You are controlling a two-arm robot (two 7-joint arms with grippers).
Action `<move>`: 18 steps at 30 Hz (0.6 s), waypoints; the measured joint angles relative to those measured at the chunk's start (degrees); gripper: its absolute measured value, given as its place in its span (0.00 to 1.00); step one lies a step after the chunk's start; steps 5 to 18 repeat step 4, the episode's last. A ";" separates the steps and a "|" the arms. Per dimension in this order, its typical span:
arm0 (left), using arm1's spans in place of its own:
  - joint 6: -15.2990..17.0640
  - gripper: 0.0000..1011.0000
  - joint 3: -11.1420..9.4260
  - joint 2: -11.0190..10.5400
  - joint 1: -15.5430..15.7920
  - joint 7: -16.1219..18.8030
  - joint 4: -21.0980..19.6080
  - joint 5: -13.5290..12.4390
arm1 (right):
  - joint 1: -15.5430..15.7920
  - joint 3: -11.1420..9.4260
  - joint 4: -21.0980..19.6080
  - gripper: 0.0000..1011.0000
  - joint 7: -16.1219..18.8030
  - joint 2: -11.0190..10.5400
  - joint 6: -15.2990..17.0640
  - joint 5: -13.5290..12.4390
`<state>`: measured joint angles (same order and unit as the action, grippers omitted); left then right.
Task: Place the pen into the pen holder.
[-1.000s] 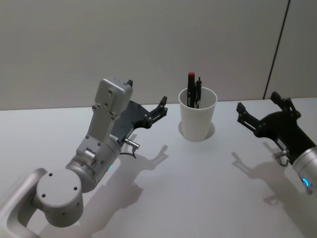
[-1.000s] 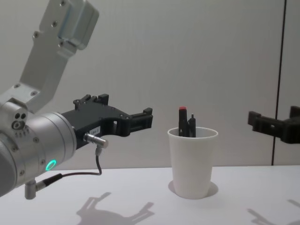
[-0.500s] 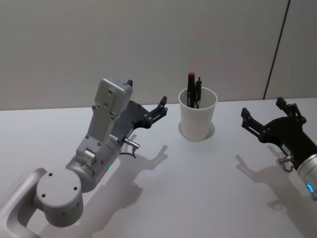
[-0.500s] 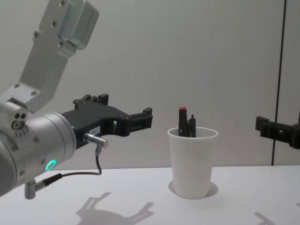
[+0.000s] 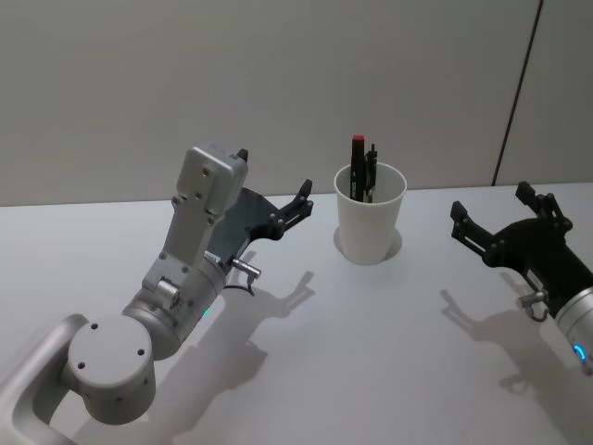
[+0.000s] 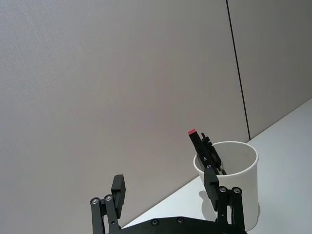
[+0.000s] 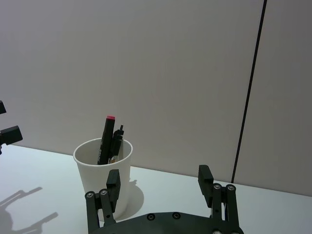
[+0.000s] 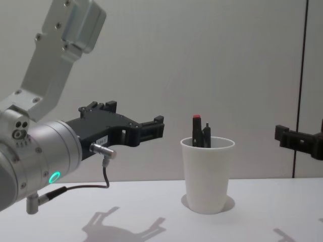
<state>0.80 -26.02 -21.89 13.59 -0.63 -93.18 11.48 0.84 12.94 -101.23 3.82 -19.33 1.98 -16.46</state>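
The pen holder [image 5: 369,222], a white paper cup, stands upright on the table near the back wall. A black pen with a red cap [image 5: 357,165] and a second black pen [image 5: 372,171] stand inside it, tops above the rim. My left gripper [image 5: 274,176] hovers open and empty to the left of the cup, above the table. It also appears as left gripper [image 8: 151,128] and left gripper [image 6: 165,187], with the cup [image 6: 229,178] just beyond one finger. My right gripper [image 5: 491,204] is open and empty to the right of the cup [image 7: 102,170], fingers apart at right gripper [image 7: 159,179].
The white table [image 5: 371,352] carries only the cup and the arms' shadows. A grey wall [image 5: 278,74] with a dark vertical seam [image 5: 519,83] runs close behind the cup. The left arm's grey link [image 5: 199,213] rises left of centre.
My right gripper has drawn back to the right, away from the cup, and then stopped. The left arm, cup and pens have not moved.
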 joint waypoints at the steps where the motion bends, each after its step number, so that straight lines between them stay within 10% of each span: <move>1: 0.00 0.99 0.00 0.00 0.00 0.00 0.00 0.00 | 0.00 0.00 0.00 0.99 0.00 0.00 0.00 0.00; 18: 0.00 0.99 0.00 0.00 0.00 0.00 0.00 0.00 | 0.00 0.00 0.00 0.99 0.01 0.00 -0.02 0.00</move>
